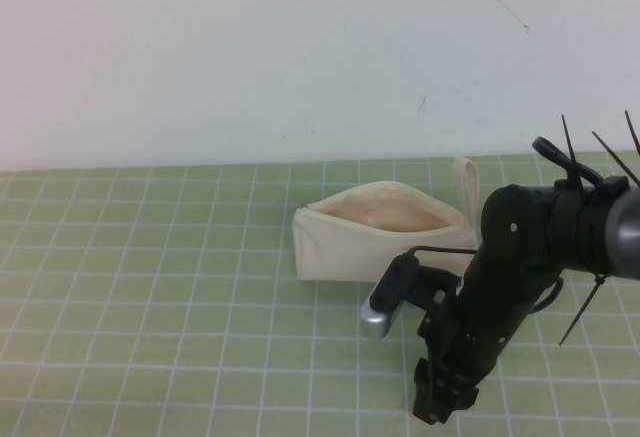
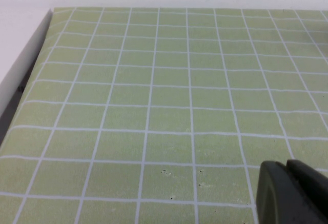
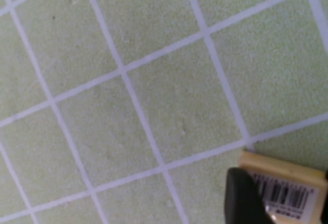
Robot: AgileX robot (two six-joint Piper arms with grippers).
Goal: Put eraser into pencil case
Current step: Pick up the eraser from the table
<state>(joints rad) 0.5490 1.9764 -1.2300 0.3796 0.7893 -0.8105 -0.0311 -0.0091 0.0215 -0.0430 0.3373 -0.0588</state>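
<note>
Right gripper (image 3: 279, 196) is low over the near-right mat, fingers around the eraser (image 3: 287, 185), open pencil case (image 1: 375, 237) waiting just beyond, drop-in not yet done; left gripper (image 2: 292, 193) idles, its state unclear.

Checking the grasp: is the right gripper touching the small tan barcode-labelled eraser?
Touching: right wrist view shows the right gripper with a dark finger against the eraser.
</note>
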